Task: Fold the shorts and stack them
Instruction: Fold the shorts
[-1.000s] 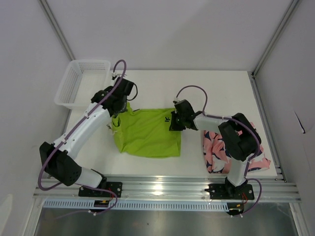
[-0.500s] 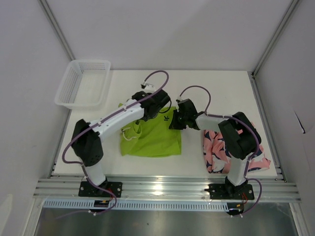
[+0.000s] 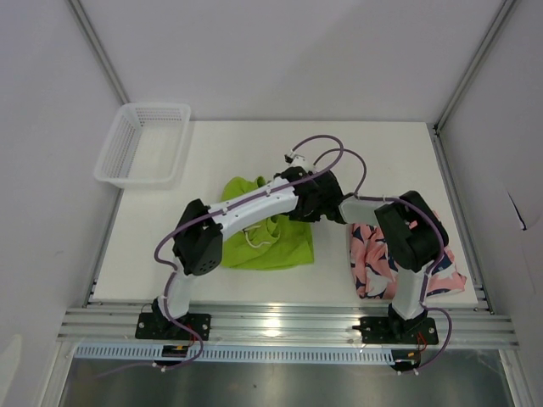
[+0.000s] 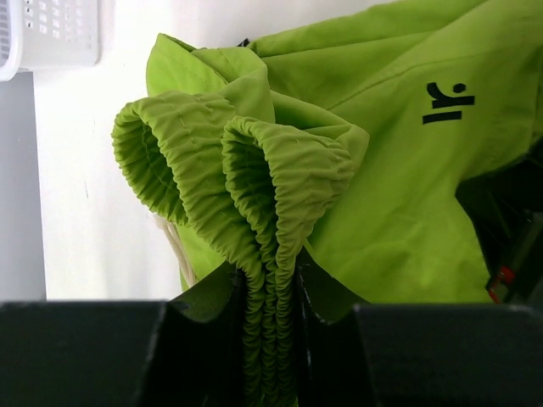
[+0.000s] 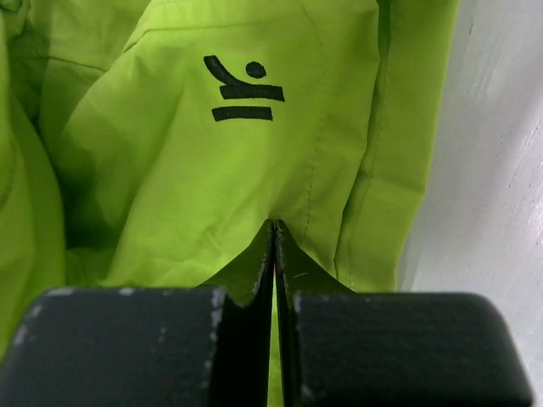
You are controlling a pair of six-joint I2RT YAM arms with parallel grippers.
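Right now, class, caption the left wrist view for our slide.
Left gripper pinches the bunched waistband of the lime green shorts, white basket at upper left.

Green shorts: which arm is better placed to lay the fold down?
Left, probably: the left hand holds the green shorts by the bunched waistband, lifted; the right hand only pinches their logo side.
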